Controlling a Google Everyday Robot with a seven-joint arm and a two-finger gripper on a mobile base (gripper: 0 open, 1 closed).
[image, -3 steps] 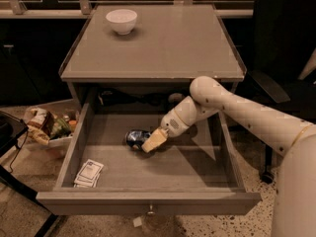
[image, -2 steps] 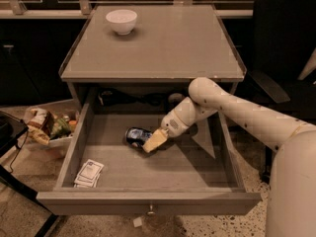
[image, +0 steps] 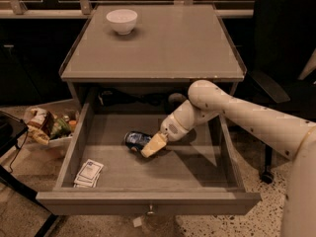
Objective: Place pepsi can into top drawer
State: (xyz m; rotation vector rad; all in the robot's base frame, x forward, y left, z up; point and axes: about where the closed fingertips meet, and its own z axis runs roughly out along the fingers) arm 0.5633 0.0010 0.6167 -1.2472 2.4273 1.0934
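Observation:
The top drawer of the grey table is pulled wide open, with a small metal knob at the centre of its front panel. The pepsi can, dark blue with a silver end, lies on its side on the drawer floor near the middle. My gripper reaches down into the drawer from the right. Its pale fingers are against the can's right side.
A white bowl stands at the back left of the table top. A small packet of white sachets lies in the drawer's front left corner. A bin of snack bags sits on the floor at left. A dark chair stands at right.

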